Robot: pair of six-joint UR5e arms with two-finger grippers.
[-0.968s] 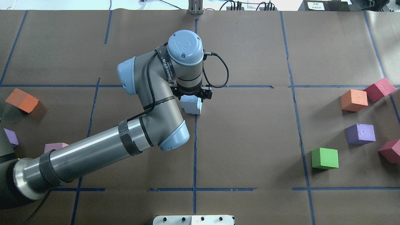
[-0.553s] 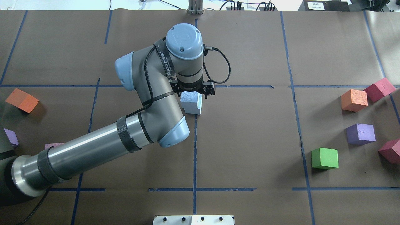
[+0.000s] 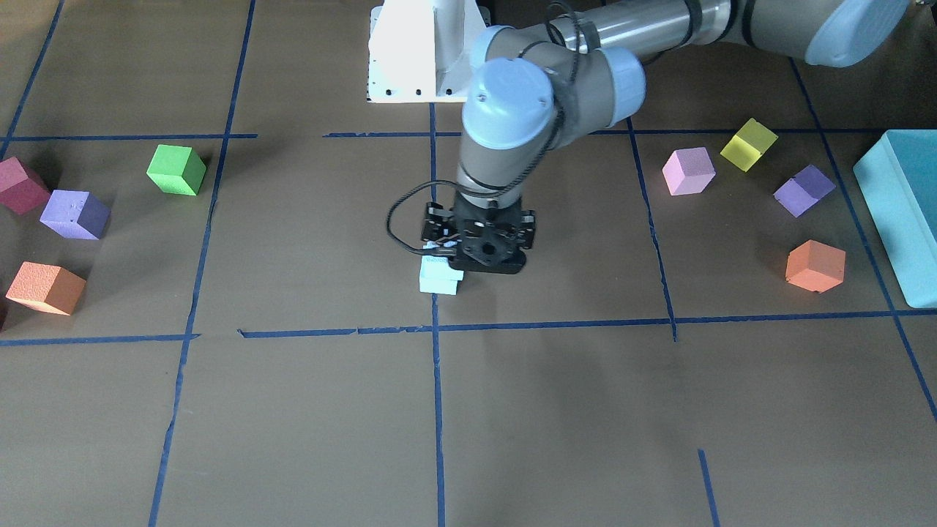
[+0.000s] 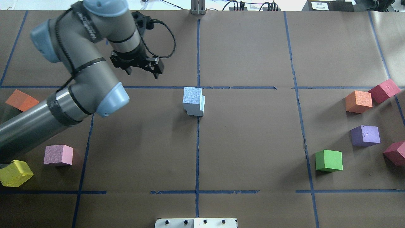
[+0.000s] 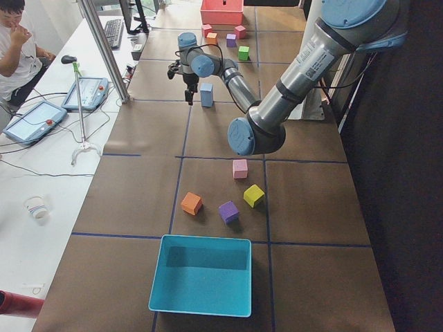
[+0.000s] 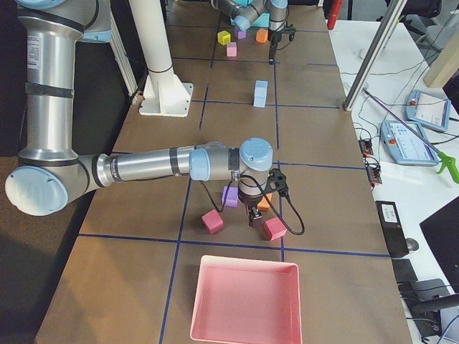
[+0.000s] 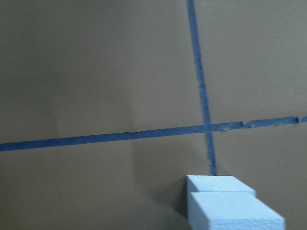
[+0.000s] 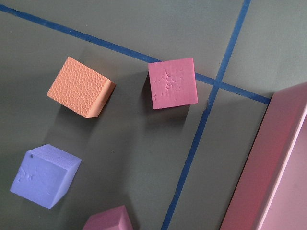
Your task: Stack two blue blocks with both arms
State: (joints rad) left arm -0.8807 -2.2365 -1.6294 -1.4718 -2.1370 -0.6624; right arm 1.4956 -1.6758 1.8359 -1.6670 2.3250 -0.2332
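The two blue blocks stand stacked at the table's middle, the top one (image 4: pixel 192 96) a little offset on the lower one (image 4: pixel 200 110). The stack also shows in the front view (image 3: pixel 438 279) and in the left wrist view (image 7: pixel 232 213). In the overhead view my left gripper (image 4: pixel 141 72) is open, empty, raised, and well to the left and behind the stack. The front view shows it (image 3: pixel 479 256) partly hiding the stack. My right gripper (image 6: pixel 252 215) shows only in the right side view, low among cubes near a magenta cube (image 6: pixel 274 228). It is open.
Green (image 4: pixel 329 160), purple (image 4: pixel 365 135), orange (image 4: pixel 358 101) and magenta (image 4: pixel 383 90) cubes lie on the right. Pink (image 4: pixel 58 155), yellow (image 4: pixel 15 172) and orange (image 4: pixel 21 100) cubes lie on the left. A teal box (image 3: pixel 900 212) and a pink tray (image 6: pixel 244 301) stand at the table's ends.
My left gripper has come off the blue stack and moved up, left and back. The stack stands where it was.
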